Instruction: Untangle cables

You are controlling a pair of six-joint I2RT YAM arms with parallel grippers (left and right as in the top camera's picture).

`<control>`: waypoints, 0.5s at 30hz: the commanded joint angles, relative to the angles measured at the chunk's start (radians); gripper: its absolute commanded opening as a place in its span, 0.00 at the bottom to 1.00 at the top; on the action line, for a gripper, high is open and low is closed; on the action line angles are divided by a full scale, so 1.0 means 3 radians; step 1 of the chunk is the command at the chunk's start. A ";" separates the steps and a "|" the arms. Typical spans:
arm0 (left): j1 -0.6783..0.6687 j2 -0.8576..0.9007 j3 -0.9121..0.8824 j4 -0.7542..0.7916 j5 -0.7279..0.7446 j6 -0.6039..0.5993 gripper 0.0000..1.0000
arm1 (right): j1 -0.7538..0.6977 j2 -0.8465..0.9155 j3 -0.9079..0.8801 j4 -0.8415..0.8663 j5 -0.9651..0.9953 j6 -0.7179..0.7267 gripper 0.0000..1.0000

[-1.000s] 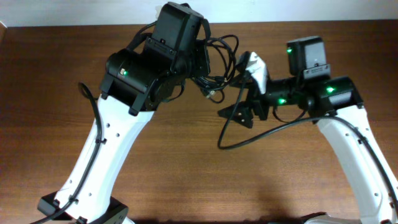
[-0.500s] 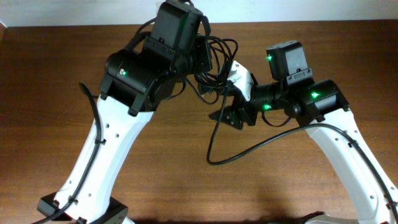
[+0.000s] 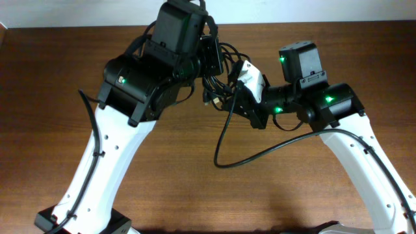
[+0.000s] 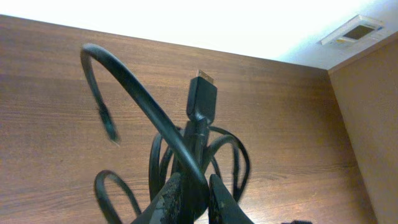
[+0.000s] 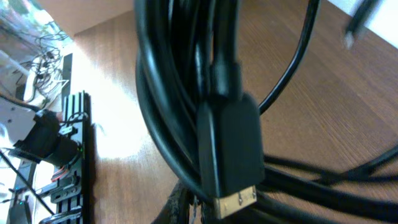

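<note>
The cables [image 3: 229,57] are a bundle of thin black loops held above the wooden table [image 3: 195,188] between both arms. My left gripper [image 3: 212,70] is shut on the cables from the left. In the left wrist view, its fingers [image 4: 171,200] clamp a black strand of the cables [image 4: 158,121], and a gold-tipped plug [image 4: 202,99] stands up above them. My right gripper [image 3: 238,97] has closed into the same bundle from the right. The right wrist view is filled by the cables [image 5: 168,93] and a black plug with a gold end [image 5: 231,149] lying right over the gripper [image 5: 191,214], hiding most of it.
A thicker black lead [image 3: 224,153] from the right arm sags in a loop over the table's middle. The white left arm [image 3: 107,156] and right arm [image 3: 364,162] cross the lower corners. A rack with wires [image 5: 68,155] stands beyond the table edge in the right wrist view.
My right gripper moved left into the bundle and went from open to shut on it. The left arm shifted slightly, still holding the cables.
</note>
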 commanded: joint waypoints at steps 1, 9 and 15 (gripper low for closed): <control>-0.0001 -0.0122 0.0060 -0.0067 -0.0229 0.0136 0.15 | 0.0020 -0.0019 0.0062 0.0029 0.0287 0.0216 0.04; 0.0752 -0.0509 0.0060 -0.0664 -0.1052 -0.0009 0.10 | -0.1006 -0.0019 0.0062 -0.0057 0.0679 0.0807 0.04; 0.1012 -0.0587 0.0057 -0.0874 -0.0987 -0.0042 0.10 | -0.1294 -0.0032 0.0065 -0.0083 0.0589 0.1082 0.04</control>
